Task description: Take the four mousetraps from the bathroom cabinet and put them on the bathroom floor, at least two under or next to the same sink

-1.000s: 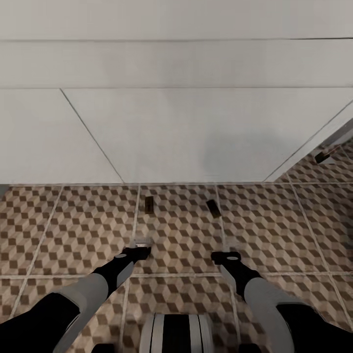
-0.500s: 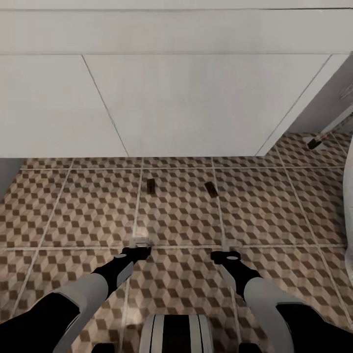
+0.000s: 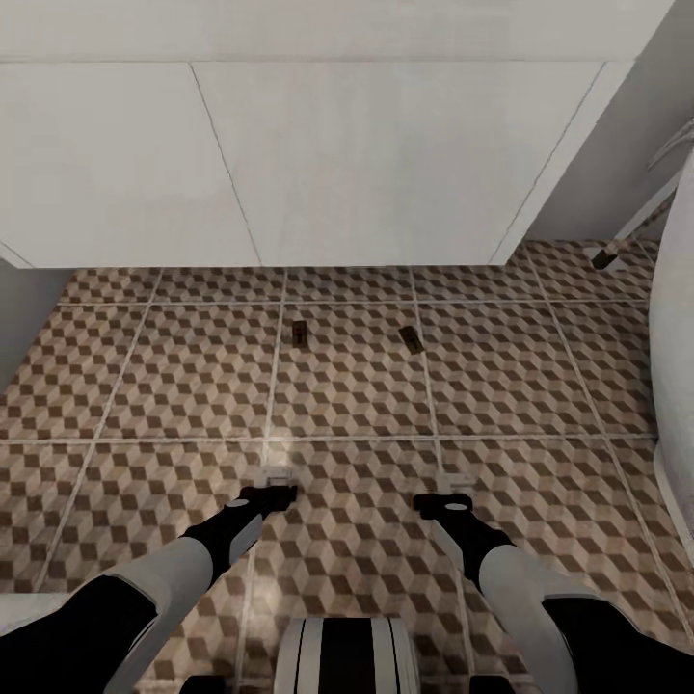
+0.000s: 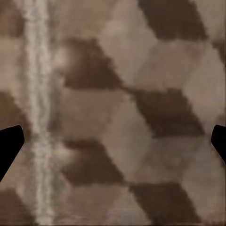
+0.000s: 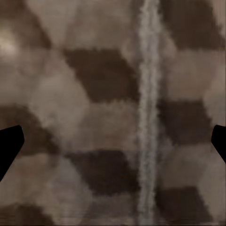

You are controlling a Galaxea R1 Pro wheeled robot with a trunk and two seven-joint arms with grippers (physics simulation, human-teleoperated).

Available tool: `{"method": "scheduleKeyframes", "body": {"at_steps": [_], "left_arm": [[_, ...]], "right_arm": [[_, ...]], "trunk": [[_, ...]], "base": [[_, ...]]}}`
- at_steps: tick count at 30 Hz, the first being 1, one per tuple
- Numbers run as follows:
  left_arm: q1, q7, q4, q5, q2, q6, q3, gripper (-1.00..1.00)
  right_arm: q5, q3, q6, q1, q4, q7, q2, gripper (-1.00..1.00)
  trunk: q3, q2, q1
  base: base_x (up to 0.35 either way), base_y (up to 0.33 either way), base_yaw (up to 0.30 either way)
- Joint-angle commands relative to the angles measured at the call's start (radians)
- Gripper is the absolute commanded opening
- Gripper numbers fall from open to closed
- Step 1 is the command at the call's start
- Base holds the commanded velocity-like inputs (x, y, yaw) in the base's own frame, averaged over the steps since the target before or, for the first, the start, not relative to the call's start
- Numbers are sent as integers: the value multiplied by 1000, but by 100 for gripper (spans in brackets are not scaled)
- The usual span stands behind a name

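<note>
Left tool (image 3: 278, 479) spread wide, flat dark mousetraps (image 3: 300, 333) on cube-patterned bathroom floor (image 3: 173, 376)

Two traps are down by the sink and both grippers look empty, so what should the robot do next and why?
Probably back away and head to the cabinet for more. Two mousetraps lie on the bathroom floor just before the white sink, and the left gripper and right gripper are open, holding nothing.

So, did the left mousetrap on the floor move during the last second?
No. The left mousetrap lies beside the same grout line as before; the whole view shifted, so the camera moved.
</note>
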Motion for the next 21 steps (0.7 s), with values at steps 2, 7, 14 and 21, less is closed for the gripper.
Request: {"method": "scheduleKeyframes", "body": {"at_steps": [2, 7, 14, 21], "left_arm": [[0, 5, 0, 8, 0, -2, -9, 100], [0, 5, 0, 8, 0, -3, -9, 100], [0, 5, 0, 8, 0, -3, -9, 100], [0, 4, 0, 8, 0, -4, -9, 100]], "right_arm": [[7, -2, 7, 0, -2, -3, 0, 100], [7, -2, 7, 0, -2, -4, 0, 100], [7, -2, 7, 0, -2, -3, 0, 100], [7, -2, 7, 0, -2, -3, 0, 100]], "trunk": [[0, 0, -1], [0, 0, -1], [0, 0, -1], [0, 0, -1]], "base": [[-346, 0, 0], [-346, 0, 0], [-346, 0, 0], [-300, 0, 0]]}}
